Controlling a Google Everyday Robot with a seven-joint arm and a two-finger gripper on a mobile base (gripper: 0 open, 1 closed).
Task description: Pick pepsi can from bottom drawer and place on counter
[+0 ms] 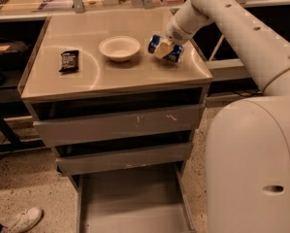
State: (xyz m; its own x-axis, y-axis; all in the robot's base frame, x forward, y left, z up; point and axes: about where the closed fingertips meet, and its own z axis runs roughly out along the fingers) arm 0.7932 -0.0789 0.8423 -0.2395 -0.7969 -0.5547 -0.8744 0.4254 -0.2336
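Opens the gripper [163, 48] around the tilted can at the right side of the counter [135, 74], just right of the bowl [119, 48], with the packet [69, 61] well to the left and the bottom drawer [130, 208] pulled open below.

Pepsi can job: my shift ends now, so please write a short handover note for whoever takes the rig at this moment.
The gripper is opening around the pepsi can, low over the right side of the counter, just right of the white bowl.
The can is tilted in the grip; whether it touches the counter cannot be told.
The bottom drawer is pulled out, nothing visible inside.
Done: can out of the drawer, over the counter.
Left: finish the release, withdraw.
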